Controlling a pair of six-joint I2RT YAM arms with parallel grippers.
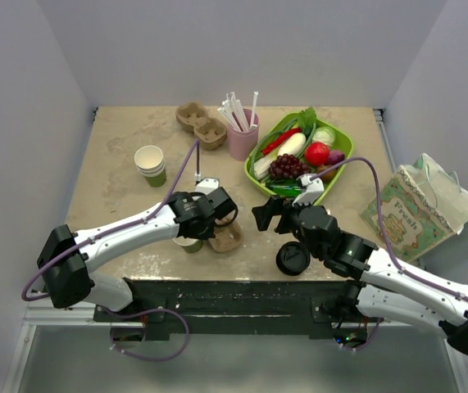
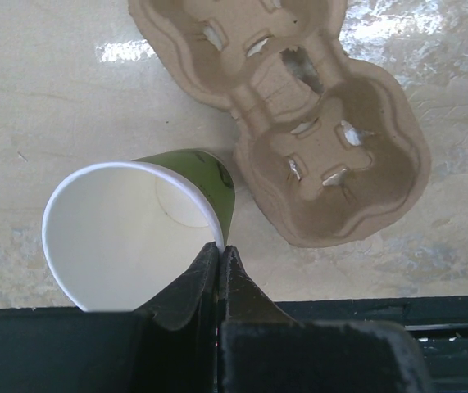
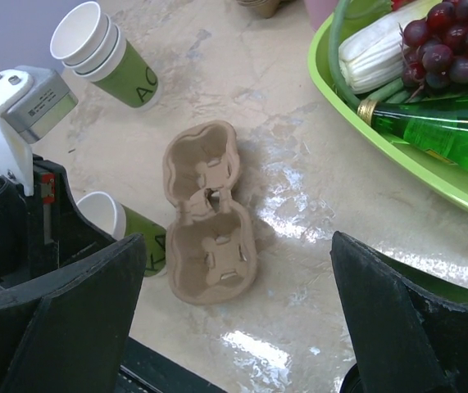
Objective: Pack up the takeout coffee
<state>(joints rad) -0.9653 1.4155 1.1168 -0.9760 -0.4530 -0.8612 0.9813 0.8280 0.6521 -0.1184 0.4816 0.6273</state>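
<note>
While left hand [image 2: 220, 250] pinches lidless green cup [image 2: 127, 237] at its rim, right hand [image 3: 238, 246] wide open, empty.

Near edge of table [image 1: 119, 131]: pulp carrier [image 3: 209, 214], cells up; lidless cup [image 2: 135, 229] just beside it. Far left: upright stack of cups [image 1: 151, 164]. Far centre: second carrier [image 1: 202, 124]; pink pot [image 1: 243, 139] of straws [image 1: 235, 110]. Right of centre: green tray [image 3: 320, 61] with grapes [image 3: 443, 41], green bottle [image 3: 438, 131], other produce. Far right: printed bag [image 1: 410, 214].
</note>
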